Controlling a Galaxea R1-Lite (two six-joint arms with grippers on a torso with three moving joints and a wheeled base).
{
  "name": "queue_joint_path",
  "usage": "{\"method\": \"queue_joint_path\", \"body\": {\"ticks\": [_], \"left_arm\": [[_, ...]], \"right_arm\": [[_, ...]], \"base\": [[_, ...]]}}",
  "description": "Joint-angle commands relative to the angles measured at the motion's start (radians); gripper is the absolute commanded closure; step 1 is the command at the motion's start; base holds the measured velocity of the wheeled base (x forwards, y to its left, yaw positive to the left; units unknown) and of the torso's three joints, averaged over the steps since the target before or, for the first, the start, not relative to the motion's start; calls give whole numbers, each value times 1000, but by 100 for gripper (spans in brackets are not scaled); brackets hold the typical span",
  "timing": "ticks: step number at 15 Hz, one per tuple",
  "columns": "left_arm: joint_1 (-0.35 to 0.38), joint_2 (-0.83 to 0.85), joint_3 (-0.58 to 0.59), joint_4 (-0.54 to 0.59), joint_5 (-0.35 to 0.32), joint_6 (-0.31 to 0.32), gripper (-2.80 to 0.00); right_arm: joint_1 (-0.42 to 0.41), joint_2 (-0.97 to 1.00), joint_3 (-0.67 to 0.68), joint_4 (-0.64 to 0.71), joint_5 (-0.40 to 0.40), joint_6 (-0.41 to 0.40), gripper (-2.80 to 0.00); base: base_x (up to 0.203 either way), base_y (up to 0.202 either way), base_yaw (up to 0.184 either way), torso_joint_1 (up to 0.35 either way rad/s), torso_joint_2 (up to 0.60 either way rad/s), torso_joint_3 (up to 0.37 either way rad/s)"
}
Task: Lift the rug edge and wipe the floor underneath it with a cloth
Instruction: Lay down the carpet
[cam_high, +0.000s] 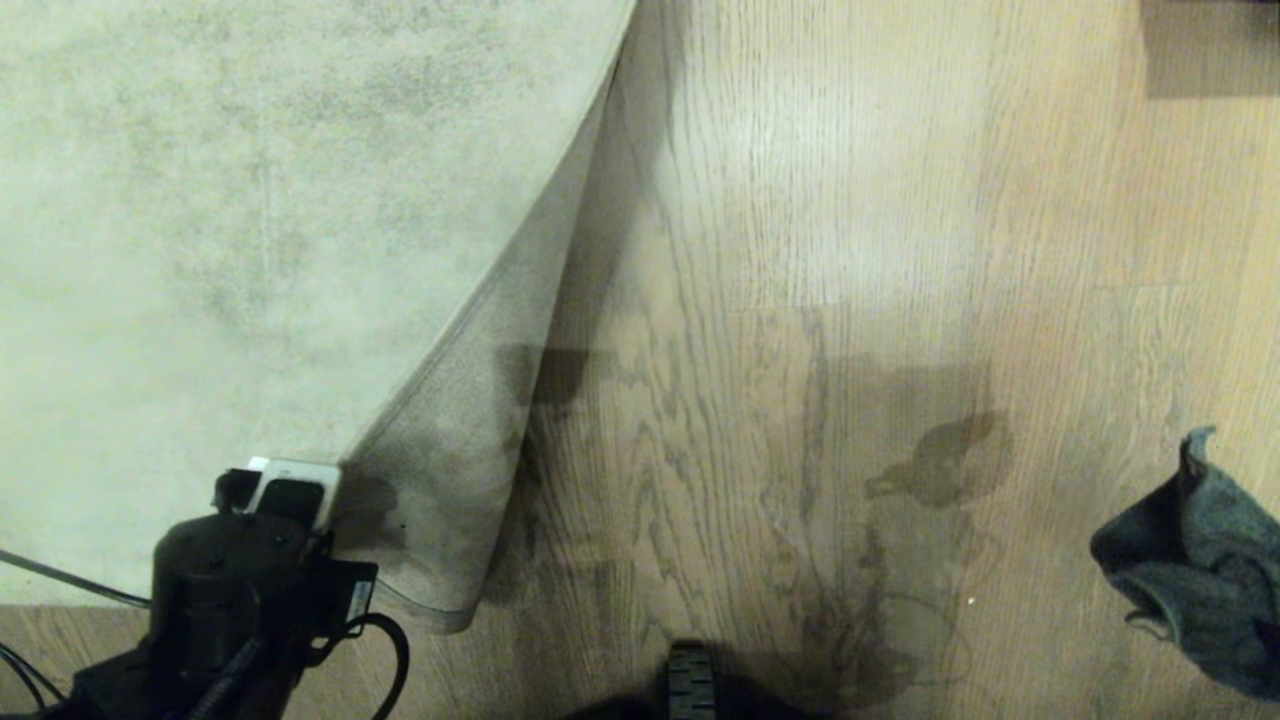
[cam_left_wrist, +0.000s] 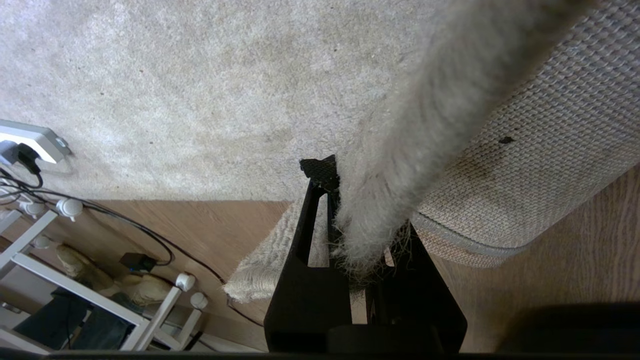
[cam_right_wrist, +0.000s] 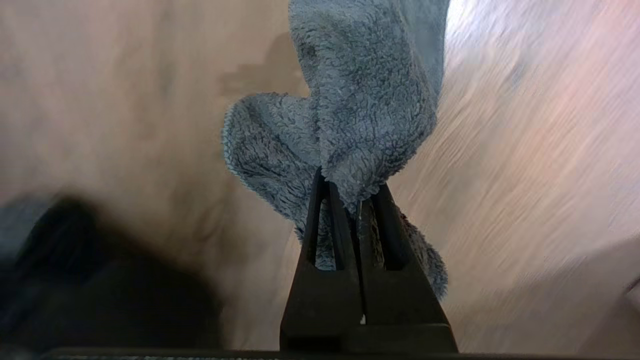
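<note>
The right gripper (cam_right_wrist: 356, 200), clamped on the grey-teal cloth (cam_high: 1195, 560), hangs at the floor's right; the bared wood floor (cam_high: 700, 420) lies leftward, beside the rug edge (cam_high: 480, 400) the left gripper (cam_left_wrist: 350, 200) pinches up

Wide bare floor (cam_high: 800, 250) open between the raised rug edge (cam_high: 520, 330) and the cloth (cam_high: 1195, 560) hanging at the right. Under the fold, a narrowing gap, roofed by mesh backing. Low left, blocked by the left claw (cam_left_wrist: 345, 215) and arm pinching the corner; power strip (cam_left_wrist: 30, 140) and cables beyond.
</note>
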Motion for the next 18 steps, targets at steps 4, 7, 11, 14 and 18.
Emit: {"method": "queue_joint_path", "body": {"ticks": [4, 7, 11, 14, 18], "left_arm": [[-7, 13, -4, -7, 5, 1, 0], [-14, 13, -2, -7, 6, 1, 0], [-16, 19, -4, -7, 4, 0, 0], [-16, 30, -23, -7, 3, 1, 0], [-17, 36, -22, -7, 3, 2, 0]], "right_arm": [[0, -261, 6, 406, 227, 177, 0], [0, -259, 6, 411, 201, 243, 0], [0, -259, 6, 411, 201, 243, 0], [-22, -258, 6, 411, 201, 242, 0], [-170, -260, 6, 411, 201, 244, 0]], "base": [[0, 0, 0, 0, 0, 0], [0, 0, 0, 0, 0, 0], [0, 0, 0, 0, 0, 0], [0, 0, 0, 0, 0, 0], [0, 0, 0, 0, 0, 0]]}}
